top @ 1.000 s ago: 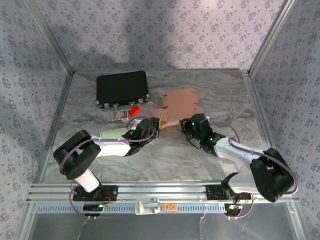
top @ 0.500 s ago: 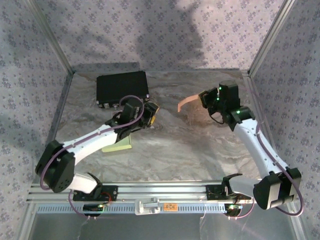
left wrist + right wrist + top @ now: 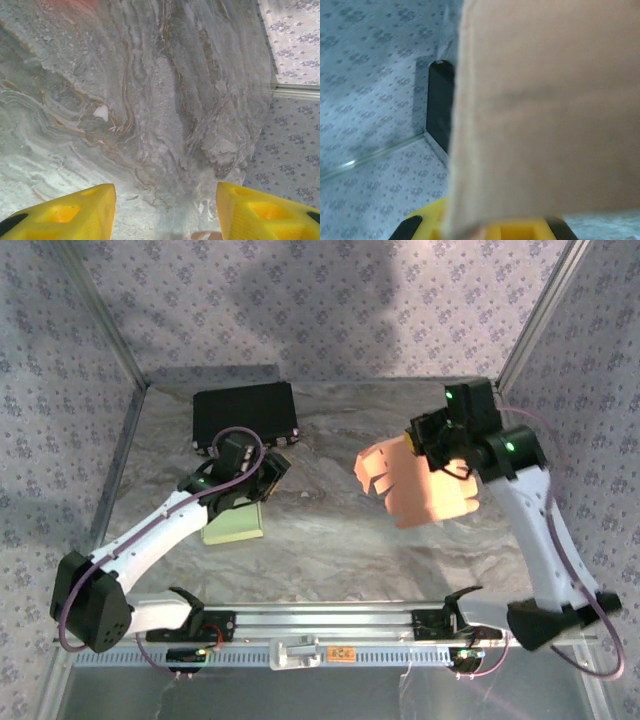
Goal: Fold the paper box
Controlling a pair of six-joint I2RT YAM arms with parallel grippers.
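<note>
Top view: I see black case [image 3: 245,417] at far left of surface [image 3: 330,540]. Left tool [image 3: 274,472] sits just in front of black case, over green pad [image 3: 233,525]. Paper box [image 3: 420,490], flat brown sheet, is well right of black case, held above surface by right tool [image 3: 420,443], which pinches one edge.

Left wrist view: yellow fingers [image 3: 65,212] stand medium apart, with bare surface between them.

Right wrist view: paper box sheet stands close before camera, its lower edge clamped between fingers [image 3: 517,231].
</note>
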